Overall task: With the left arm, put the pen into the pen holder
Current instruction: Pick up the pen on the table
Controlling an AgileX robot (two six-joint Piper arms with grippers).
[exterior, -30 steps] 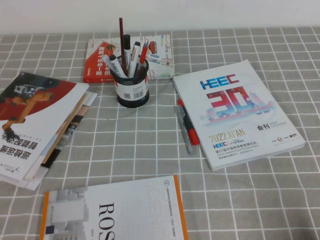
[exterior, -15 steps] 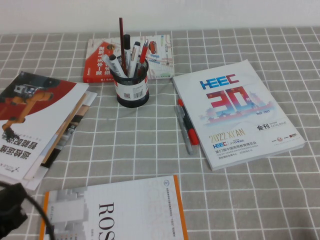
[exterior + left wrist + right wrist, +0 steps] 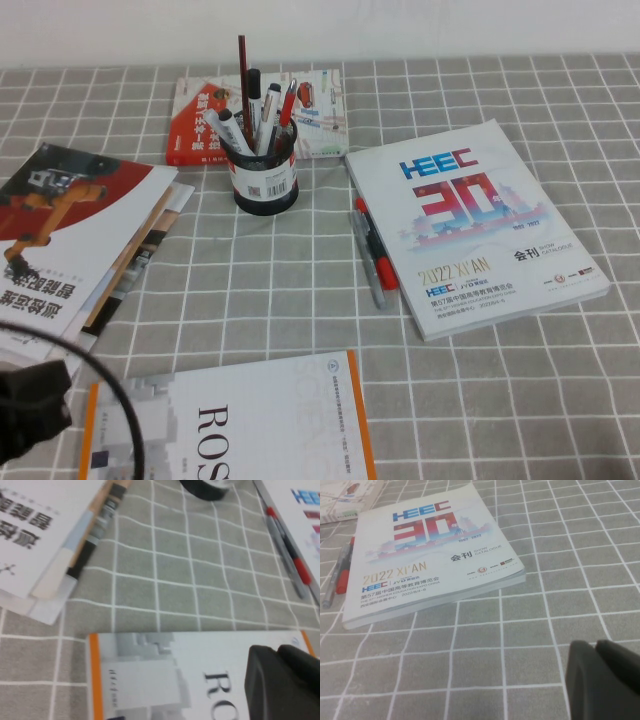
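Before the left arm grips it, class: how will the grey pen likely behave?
The grey pen looks slim and round, so it may roll or slip. It lies close against the red pen, so both might shift together. Left gripper is near the front-left; right gripper hangs parked.

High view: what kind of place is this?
Likely an office or lab desk staged for a tidy-up demo: a grey checked tablecloth, books and a conference catalogue, and a pen holder full of pens. The left gripper is shut at the near-left corner.
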